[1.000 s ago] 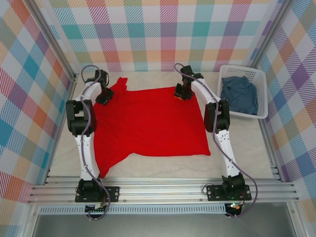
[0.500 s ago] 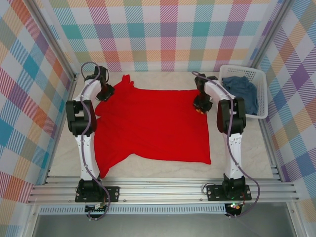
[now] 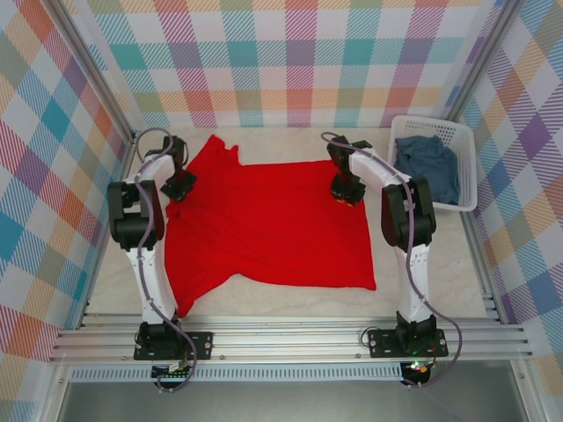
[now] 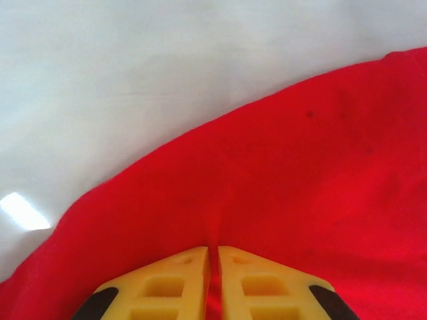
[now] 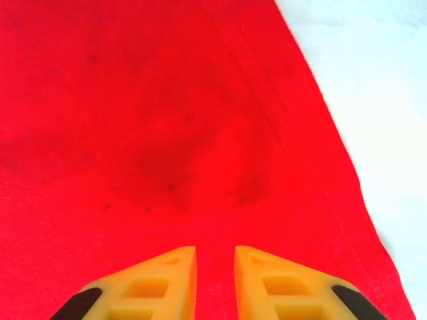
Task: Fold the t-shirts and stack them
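Observation:
The red t-shirt (image 3: 264,220) lies spread on the table with a plain red side up and no print showing. My left gripper (image 3: 179,186) sits at its upper left, by the sleeve. In the left wrist view it (image 4: 213,252) is shut on a thin ridge of the red cloth (image 4: 300,167). My right gripper (image 3: 344,192) rests over the shirt's upper right corner. Seen from the right wrist, it (image 5: 215,250) stands slightly open over flat red cloth (image 5: 133,100), with a dimple just ahead. The blue-grey t-shirt (image 3: 427,167) lies crumpled in the basket.
The white lattice basket (image 3: 431,123) stands at the back right against the wall. Bare pale table (image 3: 422,264) runs to the right of the shirt and along its front edge. Checked walls close in the back and both sides.
The right gripper swung out to the right with the shirt's corner, then came back a little to the left. The left gripper shifted slightly left and nearer, and the sleeve area spread out.

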{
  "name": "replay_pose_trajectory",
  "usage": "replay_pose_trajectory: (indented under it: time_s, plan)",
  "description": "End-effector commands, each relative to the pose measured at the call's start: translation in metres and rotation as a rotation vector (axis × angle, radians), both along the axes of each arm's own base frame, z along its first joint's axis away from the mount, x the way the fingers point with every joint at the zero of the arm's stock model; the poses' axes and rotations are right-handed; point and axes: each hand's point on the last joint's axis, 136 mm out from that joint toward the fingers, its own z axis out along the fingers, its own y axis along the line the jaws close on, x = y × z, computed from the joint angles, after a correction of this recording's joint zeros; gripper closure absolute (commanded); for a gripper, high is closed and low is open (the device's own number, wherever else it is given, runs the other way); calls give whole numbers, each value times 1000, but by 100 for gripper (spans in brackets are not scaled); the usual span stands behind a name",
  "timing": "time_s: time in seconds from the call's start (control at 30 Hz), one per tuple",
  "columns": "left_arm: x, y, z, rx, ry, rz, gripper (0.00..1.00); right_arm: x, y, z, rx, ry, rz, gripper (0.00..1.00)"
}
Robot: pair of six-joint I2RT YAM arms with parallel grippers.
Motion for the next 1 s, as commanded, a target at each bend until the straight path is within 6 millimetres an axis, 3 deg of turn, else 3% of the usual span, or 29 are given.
replay_pose_trajectory:
  time_s: [0.0, 0.13, 0.23, 0.37, 0.47, 0.53, 0.63, 0.8, 0.97]
  plan:
    - [-44, 40, -12, 48, 91, 141, 87, 24, 34, 12, 75, -85, 102, 77]
    - [-54, 49, -3, 21, 77, 194, 84, 18, 31, -21, 72, 24, 75, 77]
    - [-48, 50, 17, 24, 46, 195, 81, 6, 25, -34, 34, 100, 68, 78]
    - [-10, 38, 54, 25, -71, 103, 70, -4, 19, -36, 40, 90, 63, 77]
    - [26, 12, 61, -23, -121, -3, 68, -16, 6, -43, 24, 135, 22, 77]
    - [42, -9, 54, -73, -117, -57, 67, -21, -7, -48, 20, 159, -18, 77]
    - [46, -31, 26, -122, 0, -100, 71, -23, -22, -49, 34, 156, -56, 77]
    - [55, -54, -6, -164, 48, -94, 79, -14, -25, -43, 86, 135, -38, 77]
    - [87, -81, -21, -232, -13, -100, 83, -4, -28, -40, 109, 122, -46, 77]
